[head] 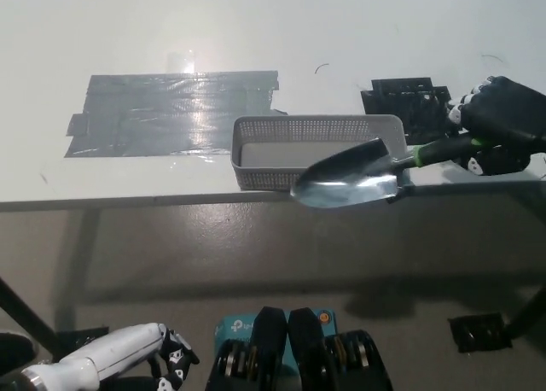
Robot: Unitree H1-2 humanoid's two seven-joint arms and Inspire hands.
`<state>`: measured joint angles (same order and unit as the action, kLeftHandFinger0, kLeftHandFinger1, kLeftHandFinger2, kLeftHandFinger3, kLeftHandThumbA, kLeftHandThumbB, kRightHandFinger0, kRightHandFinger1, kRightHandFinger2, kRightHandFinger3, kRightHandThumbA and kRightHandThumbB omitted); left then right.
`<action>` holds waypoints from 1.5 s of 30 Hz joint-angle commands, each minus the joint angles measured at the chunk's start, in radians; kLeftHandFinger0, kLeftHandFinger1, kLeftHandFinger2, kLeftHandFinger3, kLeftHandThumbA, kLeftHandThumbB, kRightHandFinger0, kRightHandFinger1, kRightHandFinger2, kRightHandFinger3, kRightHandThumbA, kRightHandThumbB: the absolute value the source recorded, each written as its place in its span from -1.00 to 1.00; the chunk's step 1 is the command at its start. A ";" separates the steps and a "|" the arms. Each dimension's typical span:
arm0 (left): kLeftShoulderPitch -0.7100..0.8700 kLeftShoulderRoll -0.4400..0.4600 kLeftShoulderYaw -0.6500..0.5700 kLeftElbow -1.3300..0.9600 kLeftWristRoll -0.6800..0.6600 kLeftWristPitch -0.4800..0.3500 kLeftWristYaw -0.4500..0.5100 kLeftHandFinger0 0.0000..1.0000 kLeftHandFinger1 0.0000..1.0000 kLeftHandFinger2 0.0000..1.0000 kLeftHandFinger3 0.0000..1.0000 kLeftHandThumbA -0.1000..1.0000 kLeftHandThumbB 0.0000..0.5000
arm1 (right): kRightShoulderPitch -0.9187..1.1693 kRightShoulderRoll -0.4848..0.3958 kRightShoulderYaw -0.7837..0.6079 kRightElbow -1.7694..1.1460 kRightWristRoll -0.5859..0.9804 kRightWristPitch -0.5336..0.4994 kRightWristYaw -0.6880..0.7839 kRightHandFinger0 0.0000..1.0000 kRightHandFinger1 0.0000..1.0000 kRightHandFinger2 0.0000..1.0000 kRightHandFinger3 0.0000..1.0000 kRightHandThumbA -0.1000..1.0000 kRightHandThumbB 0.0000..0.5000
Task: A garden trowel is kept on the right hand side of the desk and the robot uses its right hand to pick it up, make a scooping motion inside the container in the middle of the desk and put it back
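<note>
Nearest you, the white left hand [119, 357] is resting low, below the desk's near edge, and taking no part. It is about half open. Beyond it, the trowel [354, 179] is hanging with its shiny blade across the near right corner of the container [256, 173], tip pointing toward the robot's left. The blade is covering part of the near wall, so it is probably sitting above the rim rather than inside. You are handling a stiff metal scoop that looks blade-heavy and slick, so it is likely trying to twist in the grasp. The green-and-black handle is the place to hold it. The black right hand [502, 122] is clamping that handle's end over the desk [256, 24], beside the black tape mark [409, 101].
</note>
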<state>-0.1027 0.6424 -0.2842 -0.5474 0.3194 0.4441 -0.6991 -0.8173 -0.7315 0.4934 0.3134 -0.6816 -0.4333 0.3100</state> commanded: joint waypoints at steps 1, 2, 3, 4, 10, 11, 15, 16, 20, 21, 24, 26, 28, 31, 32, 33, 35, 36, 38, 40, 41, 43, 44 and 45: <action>-0.018 0.030 0.011 -0.010 -0.004 0.007 -0.006 0.12 0.20 0.42 0.65 0.79 -0.56 | -0.116 -0.054 -0.037 0.013 0.003 -0.016 0.084 -1.00 -0.63 0.14 -0.69 -1.00 -1.00; -0.015 0.031 0.011 -0.014 -0.003 0.009 -0.006 0.10 0.19 0.42 0.65 0.78 -0.56 | -0.117 -0.058 -0.043 0.008 0.004 -0.009 0.097 -1.00 -0.52 0.26 -0.56 -1.00 -1.00; -0.016 0.030 0.012 -0.016 -0.007 0.016 -0.008 0.09 0.19 0.42 0.65 0.77 -0.58 | -0.126 -0.059 -0.047 0.021 0.009 -0.017 0.098 -1.00 -0.44 0.36 -0.43 -1.00 -1.00; -0.016 0.030 0.012 -0.017 -0.008 0.017 -0.009 0.09 0.19 0.42 0.65 0.76 -0.58 | -0.127 -0.059 -0.049 0.023 0.009 -0.018 0.100 -1.00 -0.40 0.39 -0.20 -1.00 -1.00; -0.010 0.032 0.011 -0.013 -0.004 0.007 -0.006 0.18 0.25 0.45 0.67 0.80 -0.55 | -0.166 -0.062 -0.060 0.035 0.017 -0.037 0.094 -1.00 -0.40 0.40 0.10 -1.00 -1.00; -0.009 0.032 0.011 -0.013 -0.004 0.000 -0.004 0.18 0.25 0.45 0.68 0.80 -0.56 | -0.174 -0.061 -0.056 0.035 0.014 -0.037 0.093 -1.00 -0.43 0.36 0.09 -1.00 -1.00; -0.006 0.025 0.018 -0.006 -0.016 -0.009 0.003 0.16 0.21 0.41 0.64 0.77 -0.53 | -0.195 -0.070 -0.029 0.037 0.042 -0.037 0.063 -1.00 -0.48 0.36 0.15 -1.00 -1.00; -0.006 0.025 0.018 -0.006 -0.016 -0.010 0.003 0.15 0.21 0.41 0.64 0.76 -0.53 | -0.196 -0.071 -0.027 0.037 0.043 -0.037 0.062 -1.00 -0.45 0.39 0.23 -1.00 -1.00; -0.014 0.028 0.014 -0.014 -0.005 0.006 -0.004 0.18 0.25 0.45 0.69 0.79 -0.54 | -0.213 -0.074 -0.027 0.043 0.045 -0.037 0.084 -1.00 -0.46 0.38 0.20 -1.00 -0.95; -0.013 0.028 0.014 -0.013 -0.006 0.003 -0.003 0.15 0.22 0.43 0.68 0.80 -0.53 | -0.216 -0.080 -0.011 0.047 0.042 -0.037 0.086 -1.00 -0.51 0.29 0.11 -1.00 -0.98; -0.017 0.022 0.017 -0.010 -0.009 -0.003 0.002 0.15 0.22 0.42 0.66 0.78 -0.56 | -0.227 -0.099 0.027 0.049 0.028 -0.037 0.073 -1.00 -0.62 0.16 -0.25 -1.00 -0.99; -0.016 0.023 0.017 -0.014 -0.008 0.001 0.001 0.17 0.24 0.43 0.65 0.79 -0.57 | -0.222 -0.105 0.029 0.046 0.014 -0.037 0.116 -1.00 -0.56 0.19 -0.21 -1.00 -0.89; -0.020 0.021 0.015 -0.017 -0.009 0.002 -0.001 0.22 0.28 0.46 0.66 0.80 -0.58 | -0.226 -0.114 0.042 0.056 0.009 -0.037 0.113 -1.00 -0.57 0.09 -0.33 -1.00 -1.00; -0.012 0.019 0.020 -0.018 -0.010 0.003 0.005 0.22 0.26 0.45 0.65 0.80 -0.55 | -0.250 -0.120 0.072 0.092 -0.037 -0.037 0.108 -1.00 -0.70 -0.32 -0.50 -1.00 -1.00; -0.010 0.019 0.020 -0.020 -0.010 0.004 0.005 0.22 0.26 0.45 0.65 0.80 -0.55 | -0.252 -0.120 0.075 0.093 -0.036 -0.037 0.107 -1.00 -0.83 -0.48 -0.57 -1.00 -1.00; -0.012 0.021 0.018 -0.021 -0.003 0.005 0.005 0.22 0.26 0.44 0.65 0.80 -0.56 | -0.260 -0.120 0.064 0.106 -0.067 -0.037 0.130 -1.00 -0.99 -0.66 -0.80 -1.00 -1.00; -0.012 0.020 0.016 -0.018 0.002 0.002 0.006 0.23 0.26 0.44 0.65 0.81 -0.53 | -0.266 -0.121 0.057 0.130 -0.076 -0.037 0.121 -1.00 -1.00 -0.70 -0.95 -1.00 -1.00; -0.009 0.020 0.013 -0.021 0.006 0.005 0.005 0.24 0.28 0.45 0.66 0.84 -0.51 | -0.267 -0.114 0.043 0.142 -0.082 -0.013 0.153 -1.00 -0.88 -0.53 -0.91 -1.00 -1.00; -0.006 0.018 0.013 -0.025 0.004 0.019 0.003 0.29 0.32 0.49 0.69 0.86 -0.49 | -0.275 -0.109 0.031 0.159 -0.087 0.026 0.173 -1.00 -0.86 -0.31 -0.98 -1.00 -1.00; -0.003 0.017 0.011 -0.026 0.005 0.024 0.001 0.30 0.33 0.51 0.70 0.86 -0.50 | -0.284 -0.103 0.019 0.181 -0.072 0.038 0.187 -1.00 -0.77 -0.10 -0.99 -1.00 -1.00; -0.002 0.016 0.011 -0.023 0.003 0.017 0.003 0.29 0.31 0.50 0.70 0.86 -0.51 | -0.292 -0.101 0.016 0.191 -0.076 0.041 0.189 -1.00 -0.71 -0.02 -0.96 -1.00 -0.97; 0.005 0.014 0.011 -0.025 0.004 0.012 0.007 0.25 0.29 0.48 0.69 0.86 -0.51 | -0.309 -0.091 0.002 0.221 -0.073 0.049 0.184 -1.00 -0.61 0.10 -0.95 -1.00 -1.00; 0.006 0.014 0.011 -0.025 0.004 0.012 0.007 0.25 0.29 0.48 0.69 0.86 -0.51 | -0.309 -0.089 -0.002 0.222 -0.075 0.047 0.186 -1.00 -0.58 0.13 -0.93 -1.00 -1.00; 0.006 0.014 0.011 -0.025 0.002 0.011 0.006 0.24 0.27 0.47 0.69 0.86 -0.52 | -0.316 -0.084 -0.010 0.234 -0.070 0.053 0.184 -1.00 -0.53 0.20 -0.90 -1.00 -0.89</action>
<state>-0.0964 0.6412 -0.2785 -0.5499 0.3186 0.4459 -0.6987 -1.0401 -0.7978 0.5308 0.5276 -0.7500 -0.4356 0.4729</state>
